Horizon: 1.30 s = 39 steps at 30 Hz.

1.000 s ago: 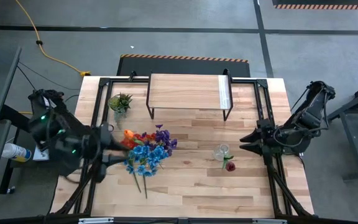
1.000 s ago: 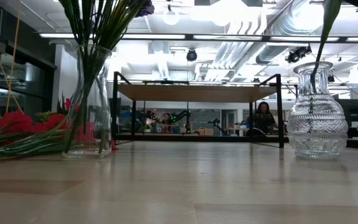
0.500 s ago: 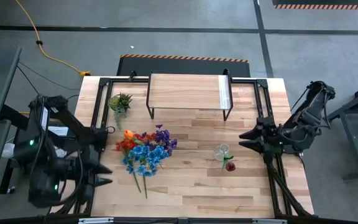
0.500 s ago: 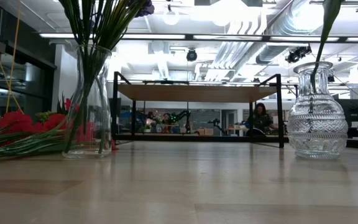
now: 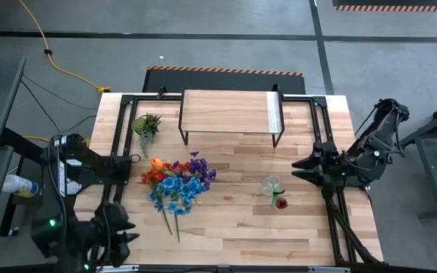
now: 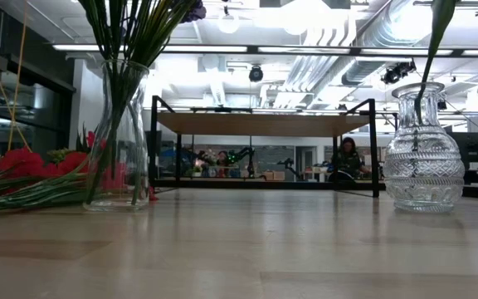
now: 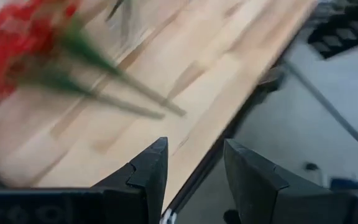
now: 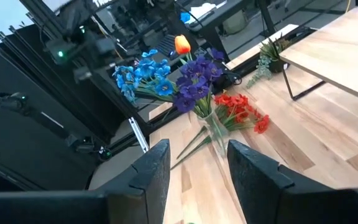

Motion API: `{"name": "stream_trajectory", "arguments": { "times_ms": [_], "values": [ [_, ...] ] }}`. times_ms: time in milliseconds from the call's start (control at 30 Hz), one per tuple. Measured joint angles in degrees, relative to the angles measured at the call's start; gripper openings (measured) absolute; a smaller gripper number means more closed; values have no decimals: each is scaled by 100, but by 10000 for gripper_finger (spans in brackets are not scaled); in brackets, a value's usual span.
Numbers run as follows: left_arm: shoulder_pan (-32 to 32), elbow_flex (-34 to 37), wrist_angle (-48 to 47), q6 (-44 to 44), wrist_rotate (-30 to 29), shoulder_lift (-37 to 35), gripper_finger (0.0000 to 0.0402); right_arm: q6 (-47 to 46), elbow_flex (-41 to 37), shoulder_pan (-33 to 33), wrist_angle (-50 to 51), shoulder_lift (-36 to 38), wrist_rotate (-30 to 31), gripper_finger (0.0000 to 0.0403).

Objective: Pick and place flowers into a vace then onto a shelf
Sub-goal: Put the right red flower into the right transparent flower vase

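Standing in a vase [image 8: 215,129] left of the table's [image 5: 226,235] middle, the flowers [image 5: 179,182] await shelving: both grippers, left [image 7: 194,163] over the front-left corner and right [image 8: 197,163] at the right edge, hold nothing with fingers parted, and the shelf [image 5: 228,112] stands bare.

Past the right tool [image 8: 194,163] — fingers parted, empty — the flowers [image 8: 191,78] stand beside the shelf [image 8: 340,53].

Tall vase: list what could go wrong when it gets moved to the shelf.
The tall vase carries a wide bunch of flowers, so it may tip when lifted. Loose red flowers lie beside its base and could get dragged. The left tool moves open over the table's front-left part and the right tool waits open at the right edge, so either reach looks long.
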State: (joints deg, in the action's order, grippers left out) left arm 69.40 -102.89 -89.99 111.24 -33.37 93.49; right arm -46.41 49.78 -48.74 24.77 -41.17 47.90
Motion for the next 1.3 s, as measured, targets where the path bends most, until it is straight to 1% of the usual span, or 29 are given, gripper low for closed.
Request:
{"name": "stream_trajectory", "arguments": {
  "times_ms": [133,267,367,467,667,800,933,1033,1300],
  "values": [
    [5,207,41,1019,269,319,191,166,0,0,-96,0,19,151],
    [3,572,10,2114,593,535,191,524,0,-1,-359,0,74,151],
    [3,895,159,2660,591,579,191,928,0,-1,-688,2,197,151],
    [-88,1271,564,2800,507,583,191,1407,0,1,-1124,9,179,152],
    [-490,2055,1159,2830,438,573,191,2269,0,-3,-1986,11,68,152],
    [-698,2526,1642,2830,624,572,191,2665,0,-3,-2408,15,-202,154],
    [-815,2958,2226,2829,693,572,191,2871,0,-3,-2626,39,-372,150],
    [-842,3232,2588,2831,700,572,191,2893,0,-3,-2648,77,-389,150],
    [-1138,3718,3066,2826,695,572,191,2895,0,-3,-2677,191,-372,149]
  ]
}}
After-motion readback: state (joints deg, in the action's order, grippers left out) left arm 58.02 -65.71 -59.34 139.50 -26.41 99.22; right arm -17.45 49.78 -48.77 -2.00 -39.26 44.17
